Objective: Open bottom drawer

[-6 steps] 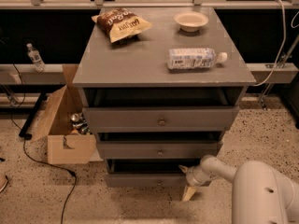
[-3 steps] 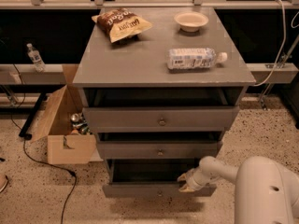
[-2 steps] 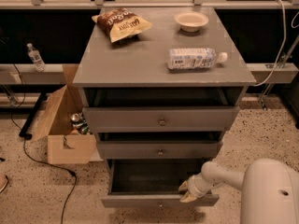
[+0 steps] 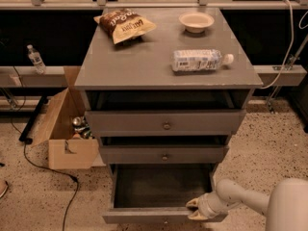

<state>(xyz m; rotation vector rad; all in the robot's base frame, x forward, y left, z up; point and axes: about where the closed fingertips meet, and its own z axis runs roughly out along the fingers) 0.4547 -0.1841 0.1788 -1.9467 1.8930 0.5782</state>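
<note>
As the camera view shows, the bottom drawer (image 4: 161, 189) stands well out at the foot of the grey bench (image 4: 144, 66), so the task is judged nearly complete. The end effector (image 4: 196, 210) sits at the drawer front's right end; it is clenched. The drawer shows nothing inside. The bowl (image 4: 196, 20) looks empty. The cardboard box (image 4: 67, 148) holds apparent cans.
</note>
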